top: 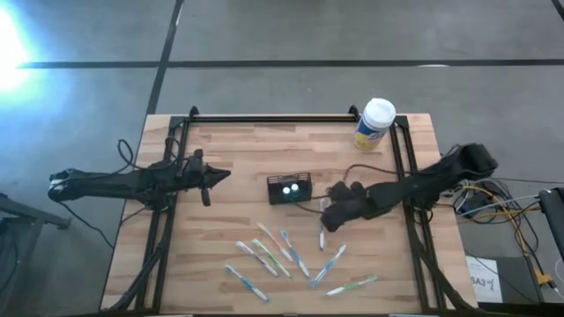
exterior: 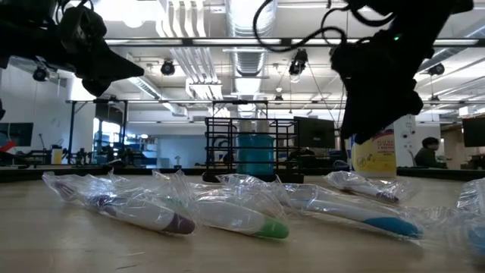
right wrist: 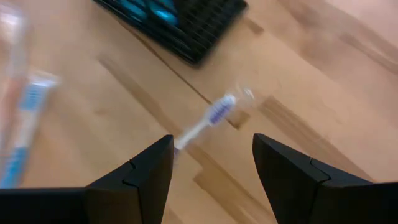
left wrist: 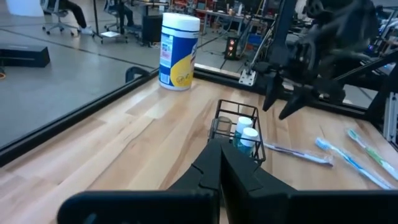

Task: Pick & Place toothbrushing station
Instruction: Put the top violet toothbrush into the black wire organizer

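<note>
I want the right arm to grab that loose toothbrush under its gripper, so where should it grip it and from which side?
Probably mid-handle, from straight above. The toothbrush lies flat on the table, lined up between the open right gripper fingers, so turn the wrist to close across the thin handle. The black holder sits apart beyond its head.

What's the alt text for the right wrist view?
The right claw hangs open above a wooden table, its two dark fingers straddling a purple-headed toothbrush lying flat. Beyond the brush is the black slotted toothbrushing station; another wrapped toothbrush lies at the frame edge.
</note>
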You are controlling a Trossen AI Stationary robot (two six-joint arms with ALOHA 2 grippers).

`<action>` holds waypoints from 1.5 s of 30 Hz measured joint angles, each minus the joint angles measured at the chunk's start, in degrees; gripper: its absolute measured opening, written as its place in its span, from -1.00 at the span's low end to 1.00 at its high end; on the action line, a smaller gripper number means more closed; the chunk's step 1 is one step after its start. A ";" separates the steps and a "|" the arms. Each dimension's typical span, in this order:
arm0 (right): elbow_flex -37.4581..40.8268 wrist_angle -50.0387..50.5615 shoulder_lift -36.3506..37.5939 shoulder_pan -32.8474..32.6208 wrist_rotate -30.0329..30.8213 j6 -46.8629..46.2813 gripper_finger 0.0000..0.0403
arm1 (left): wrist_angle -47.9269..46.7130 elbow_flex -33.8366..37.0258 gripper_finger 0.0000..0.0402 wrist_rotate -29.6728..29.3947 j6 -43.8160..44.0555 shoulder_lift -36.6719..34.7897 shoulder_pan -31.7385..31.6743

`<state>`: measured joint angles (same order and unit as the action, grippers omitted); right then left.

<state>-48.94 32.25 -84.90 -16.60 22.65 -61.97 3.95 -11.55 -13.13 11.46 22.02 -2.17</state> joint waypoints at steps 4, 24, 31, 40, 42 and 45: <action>-4.82 4.32 -6.50 -0.02 -0.84 -2.02 0.07 | 0.02 -0.38 -0.99 -0.02 -0.02 0.00 0.00; -9.81 5.07 -21.35 0.93 -3.04 -3.68 0.07 | -1.52 -0.42 -0.99 0.15 0.70 0.02 0.01; -8.59 2.47 -20.97 0.86 -3.29 -0.22 -0.05 | -1.49 -0.42 -0.99 0.15 0.70 0.02 0.00; -8.62 3.15 -18.73 -0.85 -3.21 3.80 -0.76 | -1.60 -0.42 -0.99 0.15 0.72 0.02 0.01; -8.65 3.17 -18.17 -1.24 -2.44 4.97 -0.90 | -1.59 -0.42 -0.99 0.17 0.71 0.02 0.01; -8.67 2.75 -16.39 -1.65 -1.21 6.17 -0.93 | -1.53 -0.42 -0.99 0.17 0.52 0.02 0.02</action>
<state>-57.60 35.00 -101.29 -18.25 21.45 -55.80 2.42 -11.97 -12.95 11.99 22.04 -2.15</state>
